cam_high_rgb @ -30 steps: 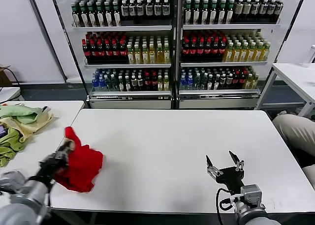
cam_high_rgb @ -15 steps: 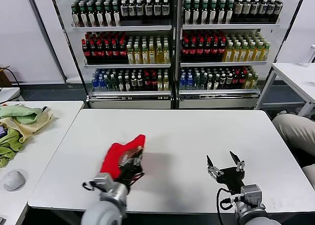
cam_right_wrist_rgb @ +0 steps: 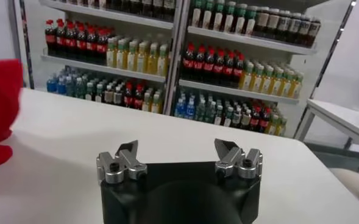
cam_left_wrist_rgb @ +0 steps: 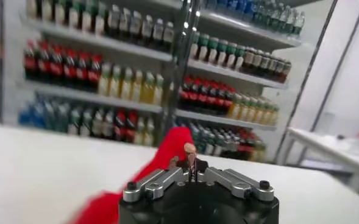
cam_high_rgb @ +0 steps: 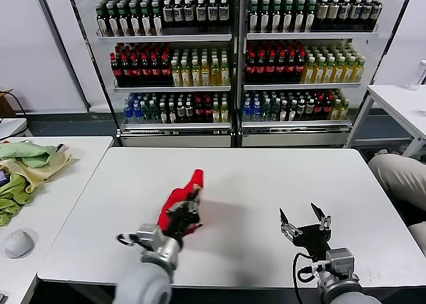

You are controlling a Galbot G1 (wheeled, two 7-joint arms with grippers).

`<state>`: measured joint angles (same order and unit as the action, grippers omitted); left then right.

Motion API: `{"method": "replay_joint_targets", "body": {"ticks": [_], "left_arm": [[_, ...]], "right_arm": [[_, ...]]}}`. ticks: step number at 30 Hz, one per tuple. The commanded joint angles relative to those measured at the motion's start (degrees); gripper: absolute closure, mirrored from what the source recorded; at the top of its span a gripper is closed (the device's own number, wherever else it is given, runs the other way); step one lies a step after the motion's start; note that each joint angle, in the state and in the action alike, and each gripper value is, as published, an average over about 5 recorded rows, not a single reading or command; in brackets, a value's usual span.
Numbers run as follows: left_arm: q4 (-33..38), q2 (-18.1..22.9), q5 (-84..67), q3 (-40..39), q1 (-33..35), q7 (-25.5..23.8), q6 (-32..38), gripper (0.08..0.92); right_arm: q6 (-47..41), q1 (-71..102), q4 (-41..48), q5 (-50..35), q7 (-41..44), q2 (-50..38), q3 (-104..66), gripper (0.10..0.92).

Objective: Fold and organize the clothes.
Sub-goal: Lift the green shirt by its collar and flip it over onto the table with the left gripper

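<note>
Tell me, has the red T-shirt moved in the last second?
Yes. The left gripper carried the red T-shirt from the white table's left edge toward its middle.

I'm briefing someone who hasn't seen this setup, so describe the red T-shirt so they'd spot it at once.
Start at the large white table in front of the drinks shelves. Near its front edge, left of centre, the left tool is shut on a bunched bright red T-shirt, lifted off the tabletop. It is the only red cloth; the pale green and yellow cloths lie on a side table.
</note>
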<state>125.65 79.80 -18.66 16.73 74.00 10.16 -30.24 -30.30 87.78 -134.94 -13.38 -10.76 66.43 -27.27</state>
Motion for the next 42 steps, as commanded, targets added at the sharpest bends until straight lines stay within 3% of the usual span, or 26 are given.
{"method": "replay_joint_targets", "body": {"ticks": [1, 5, 8, 11, 14, 17, 21, 26, 35, 42], "left_arm": [[6.58, -26.18, -2.30, 37.04, 8.35, -6.96, -3.27, 0.891], [6.16, -31.08, -6.69, 43.91, 9.93, -7.62, -3.30, 0.891], [8.44, -29.42, -4.80, 38.61, 7.97, -7.75, -3.33, 0.891], [10.62, -22.51, 2.28, 25.61, 6.95, -8.42, -3.30, 0.891], [9.79, -12.11, 12.37, 11.47, 7.50, -9.01, -3.13, 0.891], [4.98, -2.87, 19.60, -0.76, 8.56, -7.63, -1.26, 0.891], [-5.00, 4.31, 24.44, -9.89, 7.56, -4.60, 4.42, 0.891], [-9.12, 7.85, 24.95, -11.32, 3.72, -2.45, 5.70, 0.891], [-11.33, 12.10, 18.32, -7.84, -6.42, 7.02, 4.92, 0.891], [-9.01, 11.78, 13.97, -9.00, -6.69, 3.55, 7.97, 0.867]], "right_arm": [[0.10, -0.24, 0.27, -0.09, 0.11, 0.07, 0.02, 0.203], [0.16, -0.68, 0.73, -0.13, 0.20, -0.01, 0.30, 0.203], [0.13, -0.98, 0.73, -0.13, 0.18, 0.02, 0.64, 0.203], [0.12, -0.76, 0.56, -0.13, 0.11, 0.05, 0.46, 0.203], [0.13, -0.05, 0.41, -0.10, 0.13, -0.03, -0.29, 0.203], [0.14, 0.48, 0.26, -0.07, 0.16, -0.03, -0.75, 0.203], [0.09, 0.81, -0.02, 0.04, 0.12, 0.14, -0.66, 0.203], [0.11, 1.37, -0.45, 0.05, 0.15, -0.06, -1.21, 0.203], [0.05, 0.60, -0.19, 0.05, 0.22, 0.01, -0.93, 0.203], [0.05, -0.84, 0.78, -0.03, 0.34, -0.02, -0.89, 0.203]]}}
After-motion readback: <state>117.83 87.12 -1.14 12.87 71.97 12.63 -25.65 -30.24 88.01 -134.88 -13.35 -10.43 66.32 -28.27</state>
